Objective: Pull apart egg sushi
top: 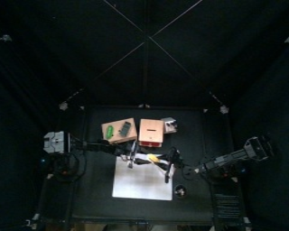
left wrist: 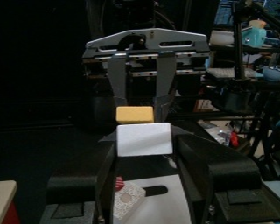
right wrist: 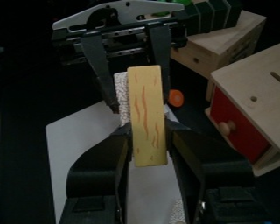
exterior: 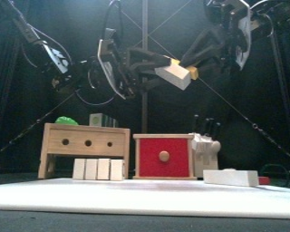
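Observation:
The egg sushi is held in the air between both grippers, above the white mat. Its whitish part (exterior: 172,74) sits in my left gripper (left wrist: 145,147), whose jaws are shut on it. Its yellow slab (right wrist: 149,109) sits in my right gripper (right wrist: 149,136), whose jaws are shut on it. In the left wrist view the yellow slab (left wrist: 134,114) lies right against the whitish part (left wrist: 145,140). In the front view the yellow end (exterior: 191,71) touches the white block. In the top view the two grippers meet near the table's middle (top: 148,161).
A brown box with round holes (exterior: 84,145) and a red-faced box (exterior: 163,156) stand behind the white mat (exterior: 148,195). A green item (exterior: 66,120) lies on the brown box. Small white blocks (exterior: 99,169) and a pale block (exterior: 232,178) rest on the mat.

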Controlling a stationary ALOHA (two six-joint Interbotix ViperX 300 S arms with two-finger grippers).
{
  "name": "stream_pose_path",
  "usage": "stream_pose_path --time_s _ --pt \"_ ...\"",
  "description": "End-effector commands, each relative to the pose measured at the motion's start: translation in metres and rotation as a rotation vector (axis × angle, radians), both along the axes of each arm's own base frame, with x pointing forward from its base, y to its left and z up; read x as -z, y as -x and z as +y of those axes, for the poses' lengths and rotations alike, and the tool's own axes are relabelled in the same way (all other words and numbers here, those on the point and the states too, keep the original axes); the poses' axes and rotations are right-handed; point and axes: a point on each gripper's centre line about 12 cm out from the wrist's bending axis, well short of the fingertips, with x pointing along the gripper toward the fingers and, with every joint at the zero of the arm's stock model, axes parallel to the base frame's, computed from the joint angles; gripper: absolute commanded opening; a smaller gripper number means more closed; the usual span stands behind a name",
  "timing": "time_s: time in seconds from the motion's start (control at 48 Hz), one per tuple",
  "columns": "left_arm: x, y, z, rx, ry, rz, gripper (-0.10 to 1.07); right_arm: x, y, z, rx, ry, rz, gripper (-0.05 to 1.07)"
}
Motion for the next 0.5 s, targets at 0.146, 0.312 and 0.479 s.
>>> stream_pose_path --time_s 0.146,0.312,0.479 --pt "-0.0147 0.0013 0.0031 -0.010 -0.005 -0.045 0.60 -0.0076 0.0037 -0.0021 0.013 -0.019 -0.024 0.33" --pt "-0.0156 0.0024 0.0035 -0.011 -0.005 -0.046 0.60 -0.0068 0.0041 -0.0022 0.015 -0.024 -0.021 0.34" --pt "-0.0151 0.0027 0.0034 -0.011 -0.005 -0.045 0.60 -0.0066 0.0046 -0.0024 0.020 -0.032 -0.019 0.33"
